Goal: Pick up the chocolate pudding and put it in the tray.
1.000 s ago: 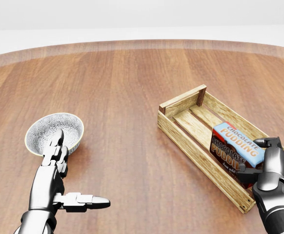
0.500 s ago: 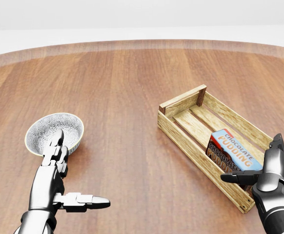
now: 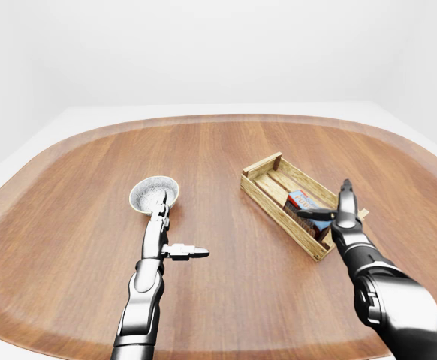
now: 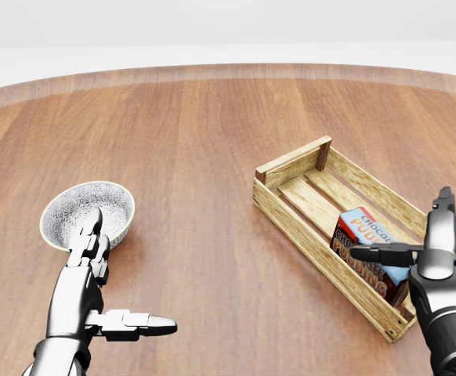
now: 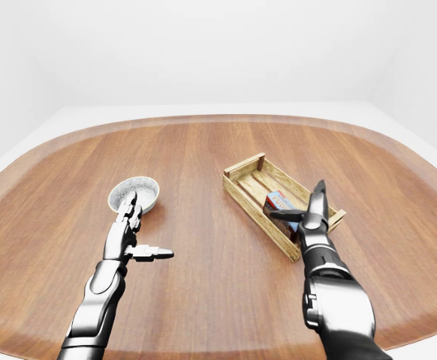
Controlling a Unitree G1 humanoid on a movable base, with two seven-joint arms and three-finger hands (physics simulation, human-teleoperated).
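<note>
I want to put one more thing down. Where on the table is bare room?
Bare wood lies between the bowl and the tray, and across the table above both. The tray's lower end is crowded: the chocolate pudding sits there under the open right hand.

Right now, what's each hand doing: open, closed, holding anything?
Left hand: open, empty, fingertips by the bowl.
Right hand: open, holding nothing; the chocolate pudding sits in the tray.
</note>
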